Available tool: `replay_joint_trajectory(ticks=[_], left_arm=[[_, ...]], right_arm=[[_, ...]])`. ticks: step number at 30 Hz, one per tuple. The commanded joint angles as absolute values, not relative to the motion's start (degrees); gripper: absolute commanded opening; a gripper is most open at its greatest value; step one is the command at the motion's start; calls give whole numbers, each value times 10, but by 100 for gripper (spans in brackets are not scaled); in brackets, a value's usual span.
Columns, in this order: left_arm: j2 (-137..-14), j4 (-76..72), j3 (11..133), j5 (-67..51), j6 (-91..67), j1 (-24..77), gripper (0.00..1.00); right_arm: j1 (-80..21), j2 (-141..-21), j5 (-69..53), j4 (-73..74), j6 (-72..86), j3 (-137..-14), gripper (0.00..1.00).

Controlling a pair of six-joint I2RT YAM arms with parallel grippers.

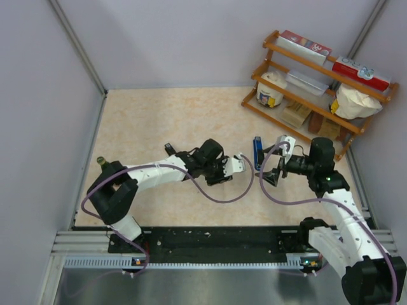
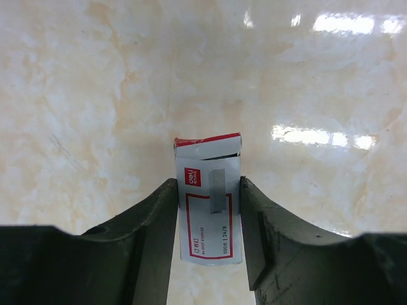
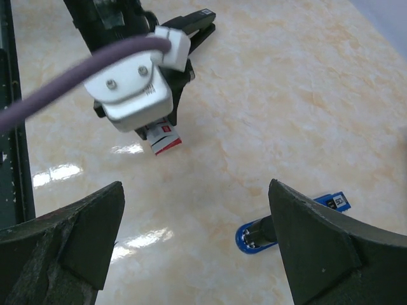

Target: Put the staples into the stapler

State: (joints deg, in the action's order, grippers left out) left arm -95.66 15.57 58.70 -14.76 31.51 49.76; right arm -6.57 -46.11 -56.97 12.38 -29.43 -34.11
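My left gripper [image 2: 208, 185] is shut on the small flat white staple box with red print [image 2: 210, 203], one finger on each long side. The box's red end flap [image 2: 208, 140] looks slightly lifted. No loose staple strips show. In the top view the left gripper [image 1: 234, 166] holds the box [image 1: 238, 164] at mid-table. The blue stapler [image 1: 257, 153] lies just right of it. My right gripper [image 3: 194, 203] is wide open and empty, with the stapler [image 3: 253, 237] low beside its right finger and the box [image 3: 164, 140] ahead. The right gripper also shows in the top view [image 1: 272, 173].
A wooden shelf [image 1: 318, 101] with boxes, a tub and bags stands at the back right. A small black object with a white label [image 1: 168, 149] lies behind the left arm and also shows in the right wrist view [image 3: 198, 19]. Grey walls enclose the table.
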Motion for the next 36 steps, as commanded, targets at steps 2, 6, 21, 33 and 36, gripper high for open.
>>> replay_joint_trajectory(ticks=[2,6,21,33,36], left_arm=[[-872,174,586,-188,315,497,47],[-827,199,584,-228,316,498,47],[-767,211,593,-301,294,508,47],[-778,200,607,-288,280,517,48],[-782,200,612,-285,279,519,48]], right_arm=[[-62,-482,-614,105,-302,-341,93],[-68,-493,-624,105,-315,-345,93],[-180,-553,-626,-25,-297,-344,93],[-233,-606,-635,-27,-288,-351,92],[-235,-605,-649,-28,-279,-352,92]])
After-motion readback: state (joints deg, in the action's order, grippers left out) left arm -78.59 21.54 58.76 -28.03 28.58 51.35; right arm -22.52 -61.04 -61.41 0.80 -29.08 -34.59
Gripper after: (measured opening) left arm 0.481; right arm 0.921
